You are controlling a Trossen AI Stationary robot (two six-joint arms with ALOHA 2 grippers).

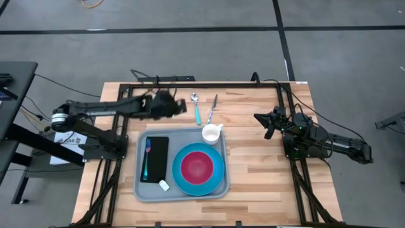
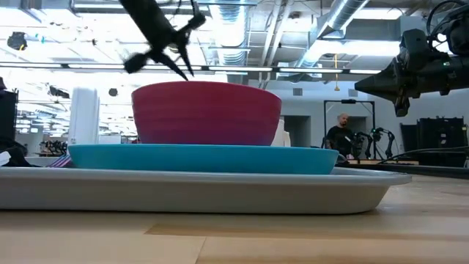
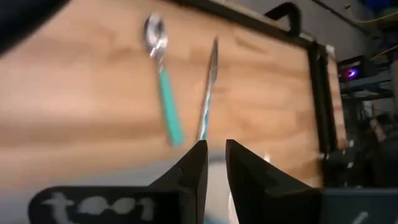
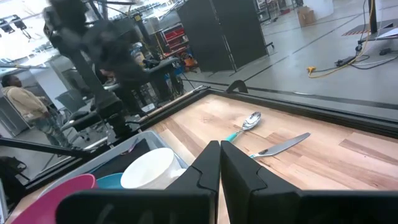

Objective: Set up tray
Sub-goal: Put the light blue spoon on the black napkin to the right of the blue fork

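The light grey-blue tray (image 1: 144, 190) lies on the wooden table and shows near the low camera (image 2: 220, 194). On it rest a black napkin (image 1: 158, 158) with a teal-handled fork (image 1: 147, 158), a blue plate (image 1: 218, 180) holding a red bowl (image 1: 197, 166), and a white cup (image 1: 212, 133). A teal-handled spoon (image 1: 197, 107) and a knife (image 1: 212, 109) lie on the table beyond the tray. My left gripper (image 1: 181, 106) hovers left of the spoon, open by a narrow gap and empty (image 3: 216, 163). My right gripper (image 1: 266, 123) is shut and empty at the right (image 4: 219, 155).
A small white packet (image 1: 164, 185) lies on the tray's near edge. A black frame (image 1: 209, 83) runs along the table's far edge and sides. Bare wood (image 1: 259, 171) lies right of the tray. People stand in the room behind (image 2: 338, 132).
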